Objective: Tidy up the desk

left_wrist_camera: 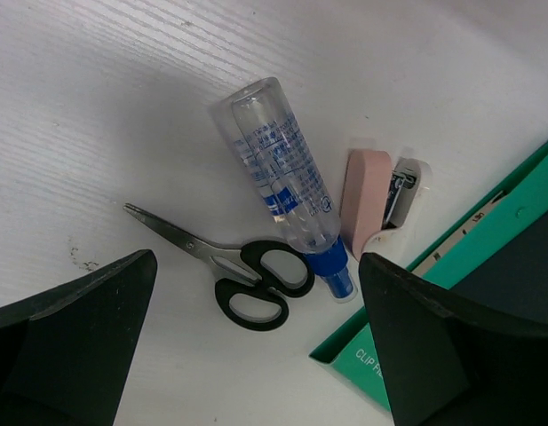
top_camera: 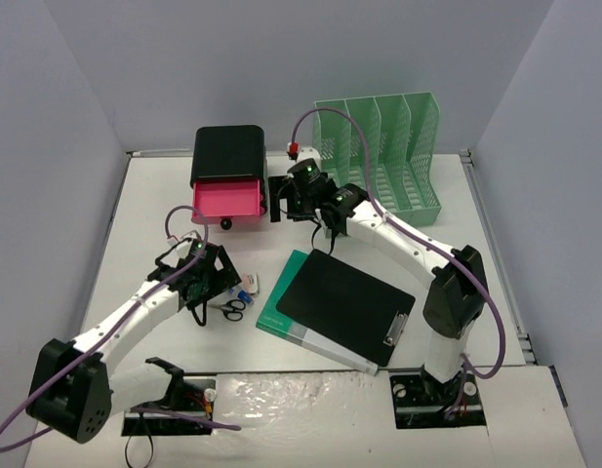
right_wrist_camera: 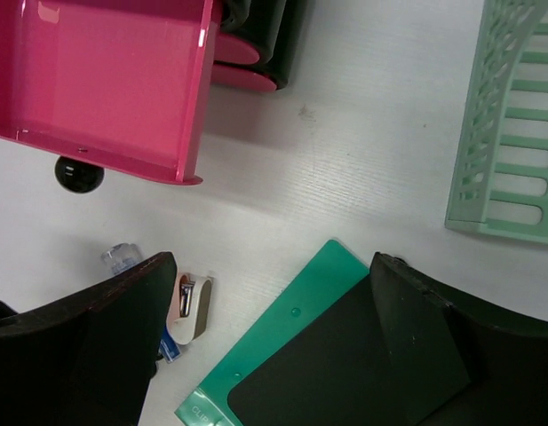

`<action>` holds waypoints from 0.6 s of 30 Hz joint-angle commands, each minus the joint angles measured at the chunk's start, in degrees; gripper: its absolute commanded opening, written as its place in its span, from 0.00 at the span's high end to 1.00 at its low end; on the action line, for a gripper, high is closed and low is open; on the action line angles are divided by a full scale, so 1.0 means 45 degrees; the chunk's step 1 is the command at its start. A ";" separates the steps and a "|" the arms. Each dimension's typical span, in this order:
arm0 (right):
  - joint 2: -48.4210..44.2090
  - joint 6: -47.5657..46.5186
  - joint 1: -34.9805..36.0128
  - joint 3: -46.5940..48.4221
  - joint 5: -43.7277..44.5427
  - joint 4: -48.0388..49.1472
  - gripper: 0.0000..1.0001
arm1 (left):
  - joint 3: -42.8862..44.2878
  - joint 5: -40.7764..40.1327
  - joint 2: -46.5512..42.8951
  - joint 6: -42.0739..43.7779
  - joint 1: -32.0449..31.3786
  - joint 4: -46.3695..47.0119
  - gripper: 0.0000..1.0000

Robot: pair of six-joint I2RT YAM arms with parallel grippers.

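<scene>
Top view: white surface (top_camera: pixel 144 224) spans the whole frame between grey walls and carries everything.
- Black drawer unit (top_camera: pixel 227 156) sits at the far left. Its pink drawer (top_camera: pixel 227 200) is pulled out and shows only its bare floor.
- Mint file rack (top_camera: pixel 383 156) is at far right, upright. Its slots look empty from here.
- Black clipboard (top_camera: pixel 344 304) lies on top of a green folder (top_camera: pixel 279 310), near centre.
- Left end effector (top_camera: pixel 211 278) is over the small items left of the folder. Right end effector (top_camera: pixel 299 207) is between the drawer and the rack.

Left wrist: the end effector is open, fingers (left_wrist_camera: pixel 87 337) spread wide and gripping nothing. This view resolves what the top view only shows as specks:
- Black-handled scissors (left_wrist_camera: pixel 242 280), lying flat.
- Clear glue bottle (left_wrist_camera: pixel 282 173) with a blue cap, its cap end right by the scissor handles.
- Small pink-and-white stapler (left_wrist_camera: pixel 380 200), just beside the bottle and near the folder corner.

All three are loose on the surface, not in any container.

Right wrist: the end effector is open too, nothing between the fingers (right_wrist_camera: pixel 96 346).
- Gives the close look into the drawer: the visible part is empty, with a black knob (right_wrist_camera: pixel 78 173) on its front.
- The rack's lower corner is at right, the folder and clipboard are at the bottom, and the stapler and bottle tip peek out beside the left finger.
- Scissors aren't visible here.
</scene>
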 commanded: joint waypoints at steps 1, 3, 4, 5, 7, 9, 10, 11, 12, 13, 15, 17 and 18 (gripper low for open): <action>-0.1196 -0.0218 -0.0371 0.0291 0.0228 0.0324 0.12 | 0.0478 -0.0641 0.0422 -0.0311 -0.0080 0.1208 0.06; -0.1287 -0.0244 -0.0484 0.0171 0.0154 0.0334 0.12 | 0.0556 -0.0837 0.0641 -0.0258 -0.0067 0.1325 0.07; -0.1352 -0.0259 -0.0508 0.0115 0.0136 0.0321 0.12 | 0.0598 -0.0900 0.0682 -0.0213 -0.0079 0.1401 0.08; -0.1421 -0.0273 -0.0563 0.0033 0.0108 0.0321 0.12 | 0.0612 -0.1009 0.0750 -0.0117 -0.0080 0.1456 0.09; -0.1504 -0.0310 -0.0609 -0.0174 0.0051 0.0321 0.12 | 0.0649 -0.1153 0.0868 -0.0010 -0.0080 0.1708 0.12; -0.1567 -0.0315 -0.0667 -0.0298 0.0017 0.0328 0.12 | 0.0706 -0.1184 0.1072 0.0014 -0.0060 0.1936 0.17; -0.1609 -0.0315 -0.0705 -0.0320 -0.0004 0.0336 0.12 | 0.0740 -0.1209 0.1184 0.0002 -0.0064 0.1963 0.19; -0.1660 -0.0315 -0.0743 -0.0383 -0.0029 0.0324 0.12 | 0.0766 -0.1209 0.1322 0.0002 -0.0077 0.2038 0.22; -0.1683 -0.0328 -0.0763 -0.0408 -0.0047 0.0321 0.12 | 0.0746 -0.1209 0.1439 -0.0048 -0.0080 0.2167 0.25; -0.1698 -0.0350 -0.0794 -0.0407 -0.0062 0.0313 0.12 | 0.0685 -0.1201 0.1519 -0.0091 -0.0095 0.2315 0.27; -0.1736 -0.0395 -0.0858 -0.0413 -0.0114 0.0303 0.12 | 0.0574 -0.1191 0.1611 -0.0123 -0.0142 0.2526 0.30; -0.1798 -0.0422 -0.0955 -0.0396 -0.0141 0.0312 0.12 | 0.0547 -0.1245 0.1691 -0.0202 -0.0204 0.2553 0.31; -0.1793 -0.0432 -0.0977 -0.0396 -0.0157 0.0302 0.12 | 0.0520 -0.1308 0.1738 -0.0213 -0.0257 0.2564 0.31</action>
